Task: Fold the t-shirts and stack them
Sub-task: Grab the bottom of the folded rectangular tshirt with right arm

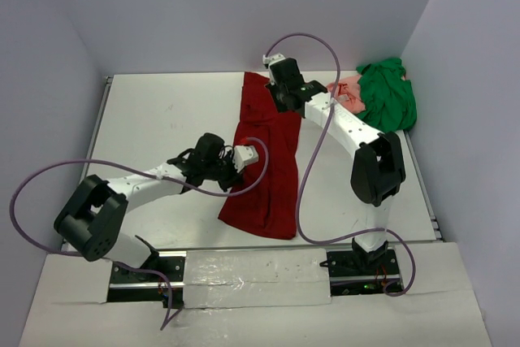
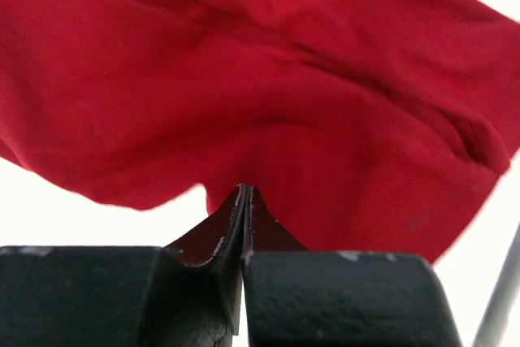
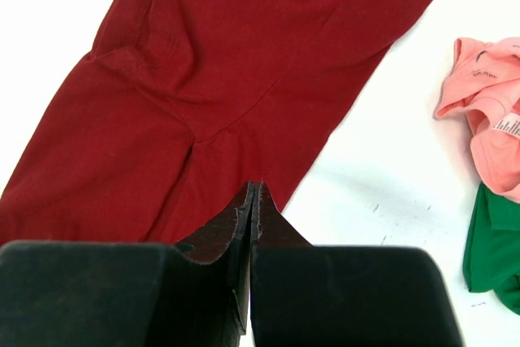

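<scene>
Maroon t-shirt (image 1: pixel 268 176): laid as a long strip down the middle of the top view, on the table (image 1: pixel 162 111). Green t-shirt (image 1: pixel 390 97) and salmon-pink t-shirt (image 1: pixel 349 91): heaped together, unfolded, at upper right.

Left claw (image 2: pixel 245 194): jaws pressed together on nothing, above the maroon cloth at the strip's left edge. Right claw (image 3: pixel 253 188): likewise closed, holding nothing, above the same shirt near its upper end.

Cloth is judged soft, light and limp, so sagging from any single hold is expected. Edges or corners are best taken at two spread points and kept taut.

Left wrist view: shallow folds are shown running across the cloth, not evident from above. Right wrist view: a white label on the pink shirt is resolved. The overall layout is given by the top view only.
</scene>
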